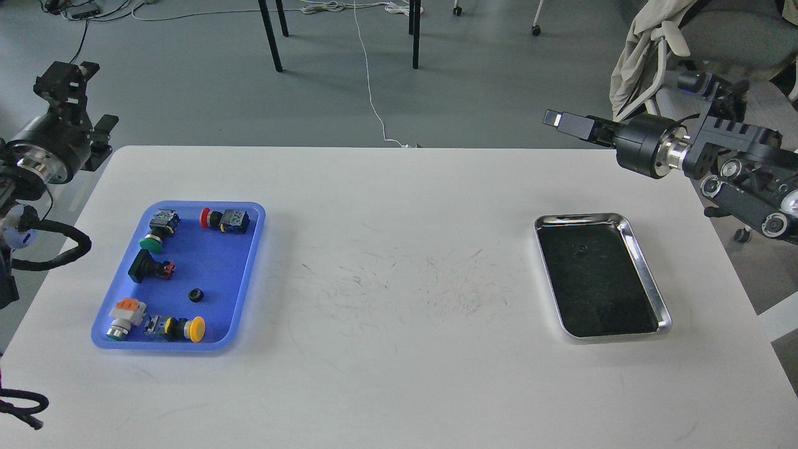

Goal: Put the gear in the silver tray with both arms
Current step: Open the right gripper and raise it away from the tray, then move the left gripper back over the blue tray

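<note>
The gear [197, 295] is a small black toothed ring lying in the blue plastic tray [215, 262] at the table's left. The silver tray [646, 274] sits at the right with nothing in it; its dark bottom is reflective. My left gripper [67, 73] is raised off the table's far left corner, well behind the blue tray, and holds nothing. My right gripper [559, 121] is level above the table's far right edge, behind the silver tray, pointing left, and holds nothing. Both are dark, but the left one's two fingers can be seen standing apart.
The blue tray also holds several push-button switches with red [204, 217], green [150, 242] and yellow [196, 328] caps, lying around the gear. The white table [399, 280] is scuffed in the middle. Chair legs, cables and an office chair stand on the floor behind.
</note>
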